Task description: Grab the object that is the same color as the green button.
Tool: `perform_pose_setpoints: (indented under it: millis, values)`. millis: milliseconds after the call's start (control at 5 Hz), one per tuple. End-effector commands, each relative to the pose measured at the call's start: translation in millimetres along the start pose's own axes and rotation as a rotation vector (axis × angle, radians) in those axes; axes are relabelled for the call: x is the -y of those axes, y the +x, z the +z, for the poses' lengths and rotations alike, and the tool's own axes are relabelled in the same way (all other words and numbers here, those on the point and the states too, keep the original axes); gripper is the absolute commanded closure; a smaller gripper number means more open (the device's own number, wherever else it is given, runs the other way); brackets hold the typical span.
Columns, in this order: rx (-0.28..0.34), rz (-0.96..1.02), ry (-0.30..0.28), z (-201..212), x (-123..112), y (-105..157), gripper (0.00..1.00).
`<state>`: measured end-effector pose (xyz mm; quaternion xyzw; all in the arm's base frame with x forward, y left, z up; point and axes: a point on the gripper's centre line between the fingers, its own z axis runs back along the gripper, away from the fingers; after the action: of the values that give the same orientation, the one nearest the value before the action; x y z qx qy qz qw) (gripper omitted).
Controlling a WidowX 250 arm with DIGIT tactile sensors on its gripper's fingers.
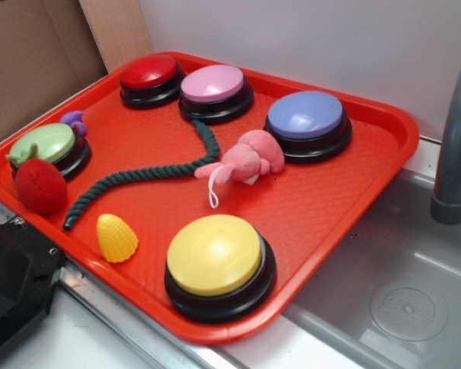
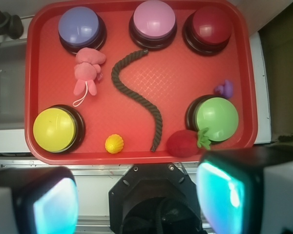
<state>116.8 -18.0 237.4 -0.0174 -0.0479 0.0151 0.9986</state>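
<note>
The dark green twisted rope (image 1: 138, 175) lies limp in an S-curve across the middle of the red tray (image 1: 323, 207). In the wrist view the rope (image 2: 136, 95) runs from near the pink button down to the tray's near edge. The light-green dome button (image 1: 46, 142) sits at the tray's left side, and it shows at the right in the wrist view (image 2: 216, 118). My gripper (image 2: 136, 195) is open and empty, high above the tray's near edge and well away from the rope. It is not seen in the exterior view.
A red plush strawberry (image 2: 183, 144) leans against the green button. Also on the tray are a yellow button (image 2: 53, 129), a yellow corn toy (image 2: 114, 144), a pink plush (image 2: 87, 70), a small purple toy (image 2: 224, 88), and blue (image 2: 79, 25), pink (image 2: 154, 19) and red (image 2: 212, 22) buttons. A sink (image 1: 399, 292) and a faucet (image 1: 453, 154) are to the right.
</note>
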Motion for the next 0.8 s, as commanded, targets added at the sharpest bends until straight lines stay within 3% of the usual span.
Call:
perform_pose_setpoints:
  millis: [0,400,600]
  values:
    - [0.0,0.0,0.0,0.0,0.0,0.0,0.0]
    - [-0.024,-0.335,-0.056,-46.8,5.9,36.2,0.0]
    - [-0.001,-0.425,0.027,-81.1,3.4,55.5,0.0]
